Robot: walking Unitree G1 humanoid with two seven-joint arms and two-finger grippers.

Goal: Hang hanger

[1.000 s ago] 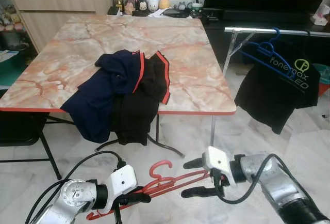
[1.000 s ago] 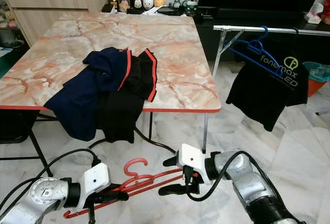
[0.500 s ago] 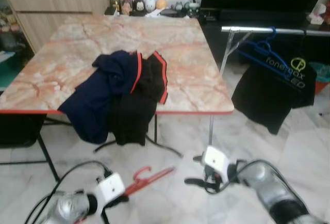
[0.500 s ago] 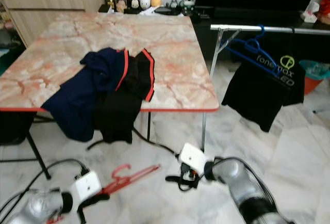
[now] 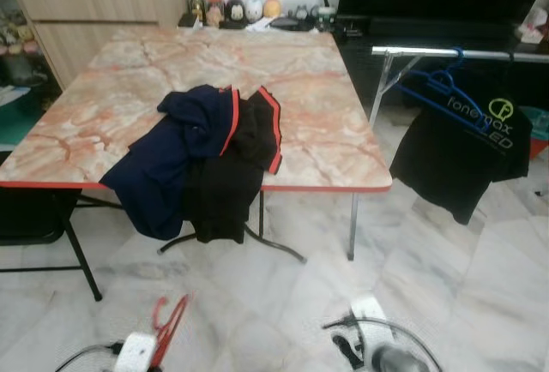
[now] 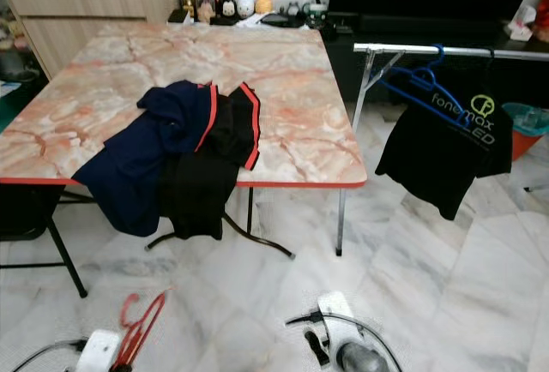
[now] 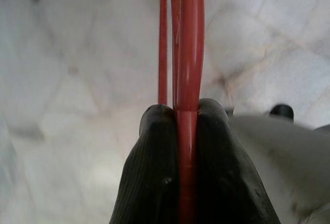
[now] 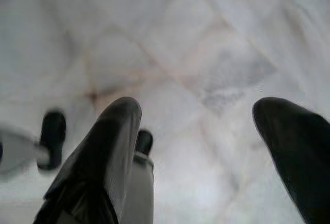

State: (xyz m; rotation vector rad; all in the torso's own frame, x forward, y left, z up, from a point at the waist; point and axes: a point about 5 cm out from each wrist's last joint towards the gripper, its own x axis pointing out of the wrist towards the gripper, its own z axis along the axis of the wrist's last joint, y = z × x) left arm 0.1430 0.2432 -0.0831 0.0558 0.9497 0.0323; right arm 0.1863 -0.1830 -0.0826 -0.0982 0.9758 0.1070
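Left end effector [image 7: 178, 131] is sitting low at the bottom edge of the head view, its two black fingers [image 7: 154, 162] pinching tight on a red hanger [image 5: 168, 327]. From the wrist camera the red bar is running straight out between the pads over the pale marble floor [image 5: 257, 295], with a thinner red rod beside it. In the head view the hanger is standing nearly upright above the white wrist housing, hook uppermost, well below and in front of the tabletop [image 5: 129, 98].

On that marbled, red-edged tabletop a navy garment with red trim [image 5: 176, 153] is lying crumpled beside a black one [image 5: 232, 175], both spilling over the near edge. Jars and small figures [image 5: 236, 8] are standing beyond the far edge.

Further right, the right end effector [image 8: 198, 152] is hanging down near the floor with its fingers spread wide and nothing between them. Beyond it, a metal clothes rail [image 5: 455, 51] is carrying a blue hanger [image 5: 437, 89] with a black printed T-shirt [image 5: 459, 149] hanging behind it, well apart from the red hanger.
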